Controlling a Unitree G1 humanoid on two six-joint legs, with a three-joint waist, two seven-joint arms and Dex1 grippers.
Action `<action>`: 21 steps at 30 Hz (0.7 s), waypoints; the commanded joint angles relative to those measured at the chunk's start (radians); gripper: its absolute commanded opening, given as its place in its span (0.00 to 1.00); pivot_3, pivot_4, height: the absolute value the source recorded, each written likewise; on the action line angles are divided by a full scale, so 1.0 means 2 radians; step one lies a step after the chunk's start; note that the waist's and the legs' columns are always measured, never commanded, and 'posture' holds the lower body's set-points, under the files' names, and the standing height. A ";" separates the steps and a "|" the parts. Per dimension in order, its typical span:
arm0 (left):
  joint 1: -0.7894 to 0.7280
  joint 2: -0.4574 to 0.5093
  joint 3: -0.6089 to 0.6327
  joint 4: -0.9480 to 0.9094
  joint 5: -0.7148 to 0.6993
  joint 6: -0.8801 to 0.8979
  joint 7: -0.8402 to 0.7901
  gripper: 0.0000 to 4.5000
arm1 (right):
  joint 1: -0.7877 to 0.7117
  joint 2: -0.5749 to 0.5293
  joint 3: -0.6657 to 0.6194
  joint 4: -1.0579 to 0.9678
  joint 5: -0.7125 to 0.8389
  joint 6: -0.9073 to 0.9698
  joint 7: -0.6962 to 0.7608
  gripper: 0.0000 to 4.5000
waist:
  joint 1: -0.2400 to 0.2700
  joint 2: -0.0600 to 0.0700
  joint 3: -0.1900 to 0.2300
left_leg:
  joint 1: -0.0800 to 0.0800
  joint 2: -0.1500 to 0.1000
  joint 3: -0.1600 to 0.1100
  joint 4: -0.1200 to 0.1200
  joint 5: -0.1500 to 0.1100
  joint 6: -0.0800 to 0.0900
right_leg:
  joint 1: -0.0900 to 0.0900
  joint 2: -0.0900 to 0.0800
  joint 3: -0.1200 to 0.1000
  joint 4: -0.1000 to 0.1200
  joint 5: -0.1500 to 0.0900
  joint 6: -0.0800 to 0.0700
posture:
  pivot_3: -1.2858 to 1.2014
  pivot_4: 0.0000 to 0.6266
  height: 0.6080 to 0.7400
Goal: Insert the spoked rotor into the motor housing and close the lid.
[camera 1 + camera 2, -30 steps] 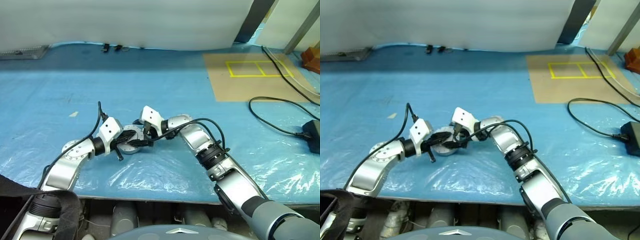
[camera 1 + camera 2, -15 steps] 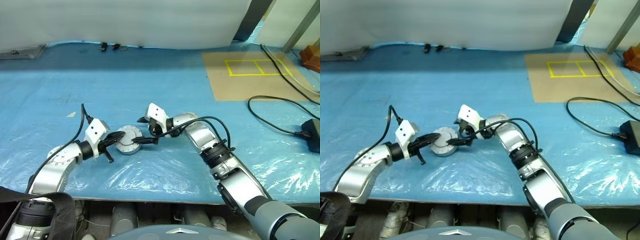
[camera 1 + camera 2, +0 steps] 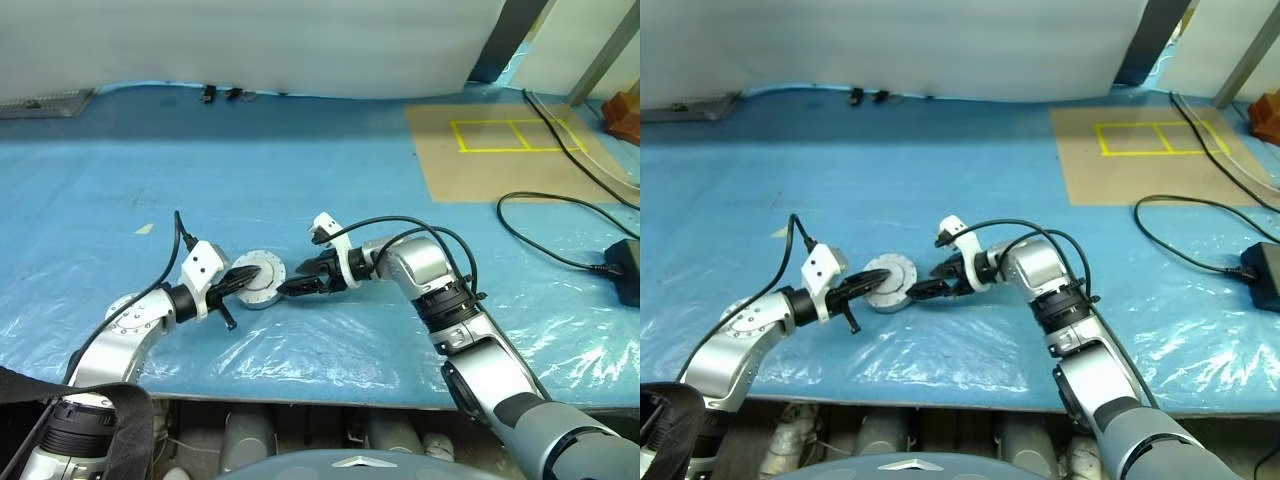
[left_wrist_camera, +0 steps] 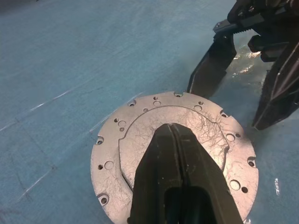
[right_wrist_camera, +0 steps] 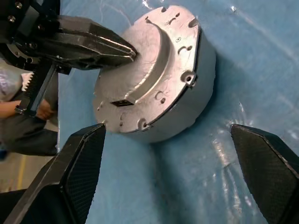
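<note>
The motor housing [image 5: 187, 100] is a round silver-grey drum standing on the blue sheet, with the lid [image 4: 145, 140] lying flat on top of it, plain grey face up. The spoked rotor is hidden. My left gripper [image 4: 172, 126] is shut with nothing in it, its tip over the middle of the lid; whether it touches I cannot tell. My right gripper [image 3: 297, 287] is open and lies low just to the right of the housing [image 3: 258, 281], pointing at its side wall, with nothing between its fingers [image 5: 79, 163].
The table is covered with wrinkled blue plastic film [image 3: 300, 345]. A brown board with a yellow taped rectangle [image 3: 505, 135] lies at the back right. A black cable [image 3: 545, 205] runs to a black adapter [image 3: 625, 268] at the right edge.
My right gripper has rolled over and drawn back to the right, from above the housing to low beside it. The left gripper stays shut at the lid.
</note>
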 commanded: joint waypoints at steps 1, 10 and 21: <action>0.007 0.001 -0.013 0.007 0.010 0.010 0.001 0.00 | 0.011 0.023 -0.001 -0.018 0.009 0.039 -0.046 0.99 | 0.000 0.000 0.000 | 0.000 0.000 0.000 0.000 0.000 0.000 | 0.000 0.000 0.000 0.000 0.000 0.001 | 0.52 0.24 1.00; 0.021 0.011 0.001 0.003 0.008 0.008 0.005 0.00 | -0.008 0.121 -0.159 0.056 0.077 0.143 -0.134 0.99 | -0.003 0.000 0.000 | 0.002 0.000 0.000 -0.001 0.000 0.000 | 0.000 0.000 0.000 0.000 -0.001 0.002 | 0.52 0.24 1.00; 0.037 0.016 0.016 0.001 0.009 0.005 0.010 0.00 | -0.031 0.132 -0.245 0.093 0.127 0.160 -0.159 0.41 | 0.000 0.000 0.000 | 0.000 0.000 0.000 -0.002 0.000 0.000 | -0.001 0.000 0.000 0.000 0.000 0.000 | 0.52 0.24 1.00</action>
